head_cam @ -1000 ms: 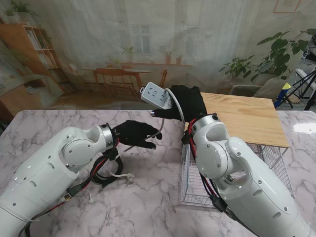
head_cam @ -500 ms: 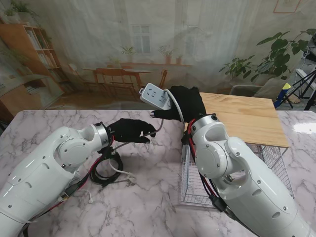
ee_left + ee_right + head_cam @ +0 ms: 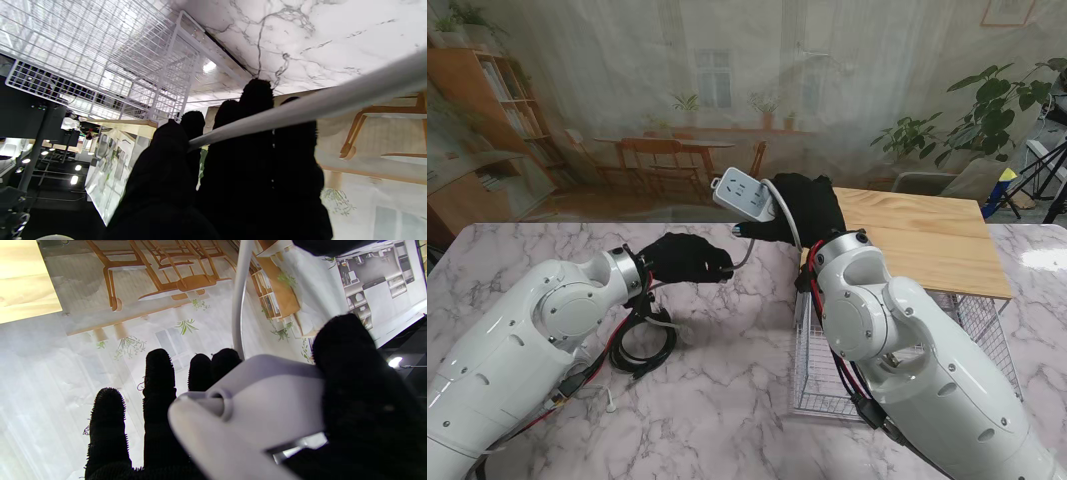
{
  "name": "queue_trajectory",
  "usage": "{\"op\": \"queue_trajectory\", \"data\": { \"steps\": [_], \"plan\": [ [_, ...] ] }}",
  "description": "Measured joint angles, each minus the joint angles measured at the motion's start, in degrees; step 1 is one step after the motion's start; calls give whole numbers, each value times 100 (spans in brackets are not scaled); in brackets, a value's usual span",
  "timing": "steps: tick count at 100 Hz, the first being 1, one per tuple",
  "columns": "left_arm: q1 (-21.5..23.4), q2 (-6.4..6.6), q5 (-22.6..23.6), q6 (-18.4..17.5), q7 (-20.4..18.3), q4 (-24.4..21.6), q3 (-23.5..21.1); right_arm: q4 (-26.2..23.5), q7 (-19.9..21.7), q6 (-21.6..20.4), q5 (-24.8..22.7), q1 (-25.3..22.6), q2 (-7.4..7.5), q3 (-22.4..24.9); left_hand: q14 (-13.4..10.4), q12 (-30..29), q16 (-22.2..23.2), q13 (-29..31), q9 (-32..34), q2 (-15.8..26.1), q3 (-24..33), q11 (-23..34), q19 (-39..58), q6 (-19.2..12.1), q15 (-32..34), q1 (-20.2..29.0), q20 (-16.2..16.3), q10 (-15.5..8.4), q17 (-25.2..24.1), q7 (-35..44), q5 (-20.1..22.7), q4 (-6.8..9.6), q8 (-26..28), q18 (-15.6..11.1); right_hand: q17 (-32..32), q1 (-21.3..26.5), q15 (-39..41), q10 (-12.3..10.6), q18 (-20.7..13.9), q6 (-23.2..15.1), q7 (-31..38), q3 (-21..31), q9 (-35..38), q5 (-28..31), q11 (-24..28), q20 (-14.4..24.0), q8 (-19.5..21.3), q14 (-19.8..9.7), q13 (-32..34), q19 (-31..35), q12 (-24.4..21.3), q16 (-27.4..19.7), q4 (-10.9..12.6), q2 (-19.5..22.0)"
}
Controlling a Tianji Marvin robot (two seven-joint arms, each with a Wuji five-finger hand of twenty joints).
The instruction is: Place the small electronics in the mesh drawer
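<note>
My right hand (image 3: 799, 208), in a black glove, holds a white power strip (image 3: 743, 194) up in the air past the far edge of the marble table. In the right wrist view the power strip (image 3: 253, 406) sits between thumb and fingers. Its white cable (image 3: 745, 256) runs down to my left hand (image 3: 685, 259), which is closed around it; the left wrist view shows the cable (image 3: 300, 113) crossing the gloved fingers. The white mesh drawer (image 3: 807, 385) stands on the table to the right, largely hidden by my right arm.
A coil of black cable (image 3: 642, 345) with white cable ends lies on the marble under my left forearm. A wooden board (image 3: 927, 240) tops the mesh drawer frame at the right. A printed backdrop stands behind the table.
My left hand has moved only a little, closing its fingers around the white cable. The right hand and power strip have hardly moved.
</note>
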Motion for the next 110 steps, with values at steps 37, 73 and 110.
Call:
{"op": "queue_trajectory", "data": {
  "steps": [37, 73, 110],
  "plan": [
    [210, 138, -413, -723, -345, -555, 91, 547, 23, 313, -71, 486, -22, -277, -111, 687, 338, 66, 65, 0, -13, 513, 139, 44, 552, -9, 154, -54, 62, 340, -27, 0, 649, -91, 0, 0, 0, 0, 0, 0, 0, 0, 0, 0, 0, 0, 0, 0, 0, -1, 3, 0, 0, 0],
    [933, 124, -124, -1281, -234, -1381, -666, 959, 68, 342, -217, 686, -34, -459, -208, 997, 600, 240, 202, -12, -13, 667, 506, 389, 808, -16, 529, -92, 235, 408, -18, -4, 773, -183, 0, -4, 0, 0, 0, 1, 0, 0, 0, 48, 23, 0, 0, 0, -1, -13, 5, 0, 1, -14],
    [1167, 105, 184, -1470, 64, -1888, -1392, 1050, 69, -9, -399, 619, 10, -608, -280, 1524, 1461, 363, 282, -81, -69, 727, 829, 124, 1435, -82, 948, -107, 381, 426, 3, -10, 861, -221, 0, -4, 0, 0, 0, 1, 0, 0, 0, 48, 26, 0, 0, 0, -1, -14, 5, 0, 1, -14]
  ]
}}
